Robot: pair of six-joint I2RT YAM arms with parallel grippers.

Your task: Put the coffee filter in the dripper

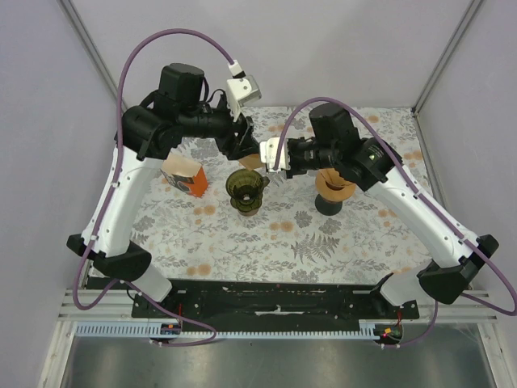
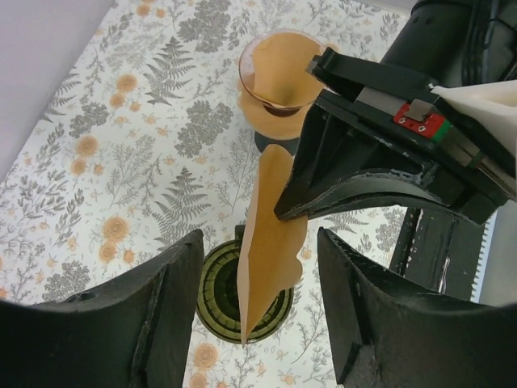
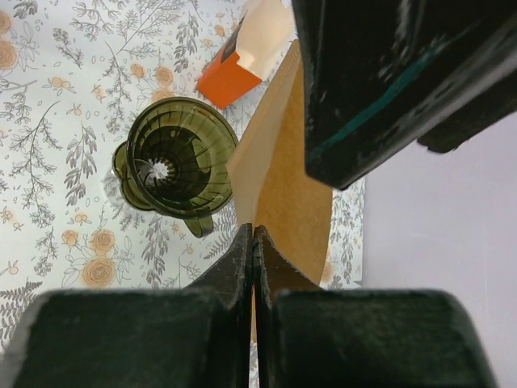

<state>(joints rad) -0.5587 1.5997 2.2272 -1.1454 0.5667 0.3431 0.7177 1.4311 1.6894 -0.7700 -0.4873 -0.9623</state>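
My right fingers (image 3: 236,263) are pressed together on the edge of the coffee filter (image 3: 283,186), pinching one thin fold of paper. My left fingers (image 2: 174,275) stand wide apart with the filter hanging in the gap between them; I cannot see them touching it.

I judge the filter to be almost weightless, limp and easy to crease or tear. It will sway with any quick move and slip out of a loose pinch. The upper rim is the place to hold it, as now, so the pointed end stays free to lead downwards. It is flattened, so it may need opening out before it sits well.

It is plain brown paper, a folded cone hanging point-down in the air. Its tip is over the dripper (image 3: 190,174), not yet inside.

The dripper is dark green and ribbed, with a side handle. It stands upright on the flowered tabletop (image 2: 121,162). Beyond it lies an orange box (image 3: 230,77), and farther off a stack of filters (image 2: 279,77) sits on a dark stand.
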